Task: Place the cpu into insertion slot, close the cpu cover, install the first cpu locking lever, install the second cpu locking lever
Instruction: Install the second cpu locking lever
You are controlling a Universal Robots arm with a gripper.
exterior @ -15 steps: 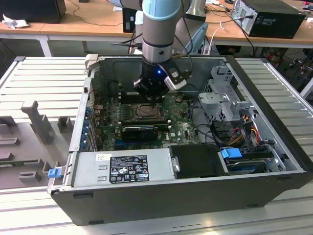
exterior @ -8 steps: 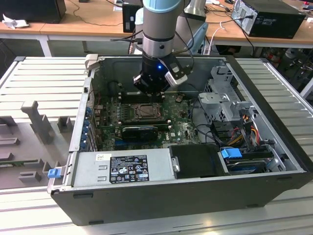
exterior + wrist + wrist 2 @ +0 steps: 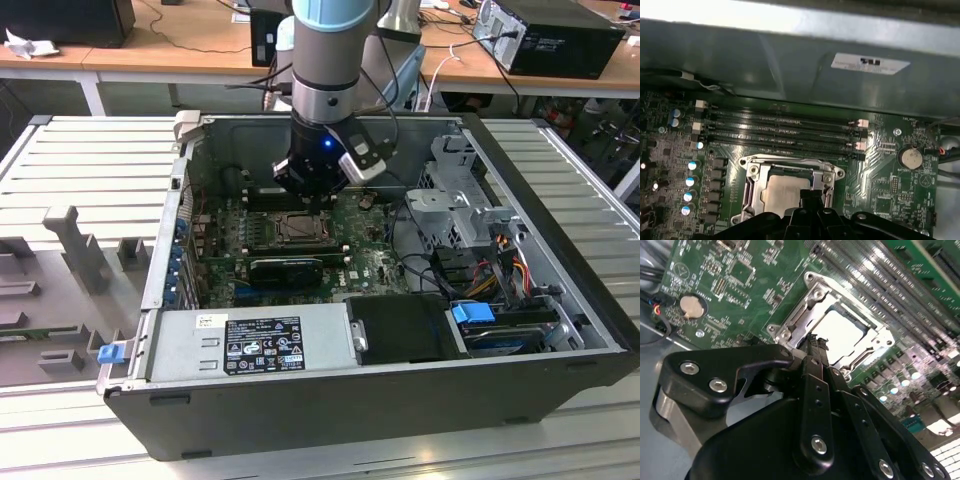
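The cpu [image 3: 842, 330] lies flat in the insertion slot [image 3: 298, 228] on the green motherboard, its silver top bright in both wrist views [image 3: 785, 192]. The cpu cover [image 3: 807, 300] lies down over it as a metal frame, and the chip shows through its square window [image 3: 752, 180]. My gripper [image 3: 815, 346] is shut, with its black fingertips together at one edge of the cover frame, low over the socket [image 3: 808, 197]. Whether the tips press on a locking lever is hidden by the fingers. In the exterior view the gripper [image 3: 310, 197] hangs just above the slot.
Long memory slots [image 3: 785, 132] run beside the socket. A round coin battery [image 3: 911, 158] sits on the board. The open case [image 3: 560, 210] walls in the work area, with a power supply [image 3: 260, 345] at the front, a black card [image 3: 288, 268], drive cage [image 3: 460, 195] and cables [image 3: 500, 260].
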